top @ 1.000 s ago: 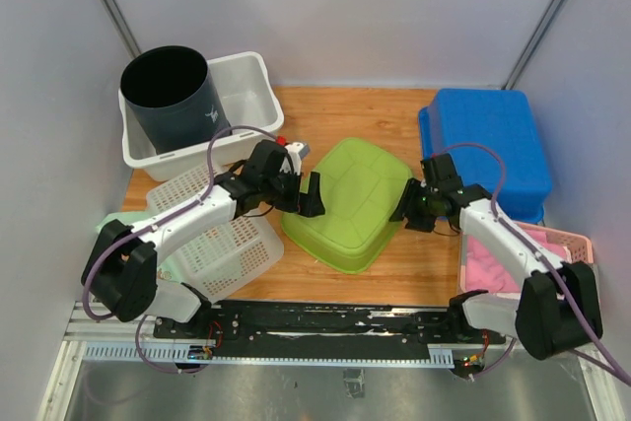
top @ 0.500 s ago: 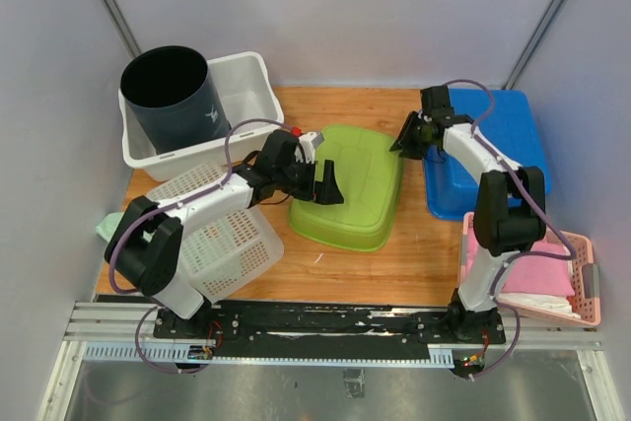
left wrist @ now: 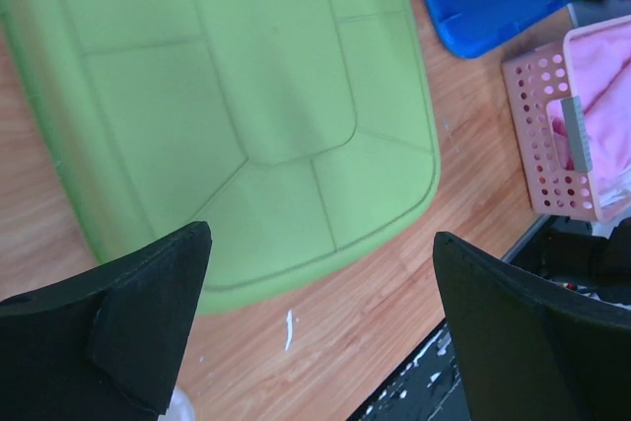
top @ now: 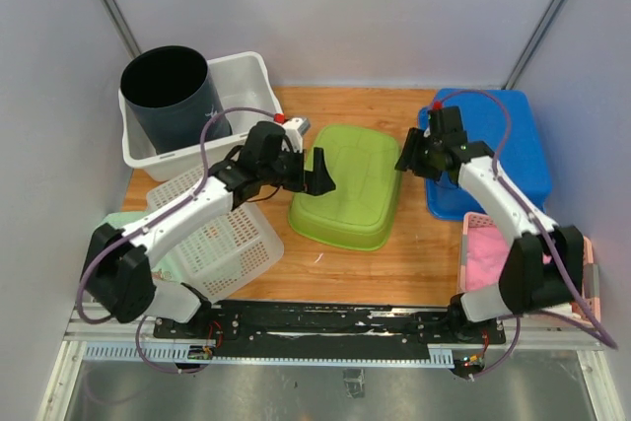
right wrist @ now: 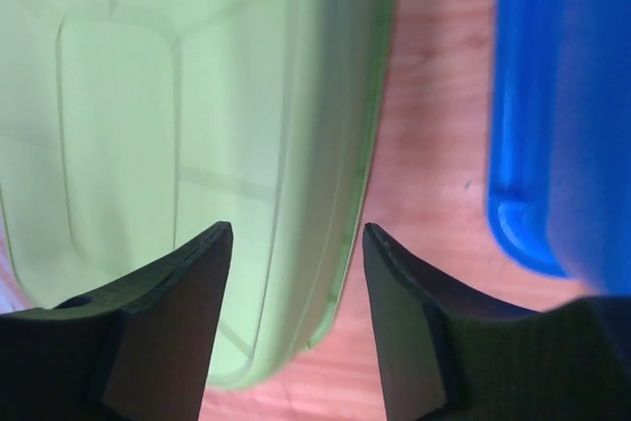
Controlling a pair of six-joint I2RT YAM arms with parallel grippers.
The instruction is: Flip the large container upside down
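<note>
The large green container (top: 347, 189) lies bottom up on the wooden table, mid-table. It fills the left wrist view (left wrist: 227, 96) and the left of the right wrist view (right wrist: 177, 96). My left gripper (top: 317, 173) is open and empty, hovering over the container's left side; its jaws (left wrist: 320, 234) frame the container's edge and bare table. My right gripper (top: 405, 159) is open and empty at the container's right edge; its jaws (right wrist: 296, 227) straddle that rim from above without touching it.
A black bucket (top: 170, 96) stands in a white tub (top: 248, 81) at the back left. A white lattice basket (top: 222, 239) lies under my left arm. A blue bin (top: 498, 140) and a pink basket (top: 483, 263) sit on the right.
The green container went from tilted between both grippers to lying flat, bottom up. My right gripper swung to the back, then stayed by the container's back right corner. My left gripper stayed over its left side.
</note>
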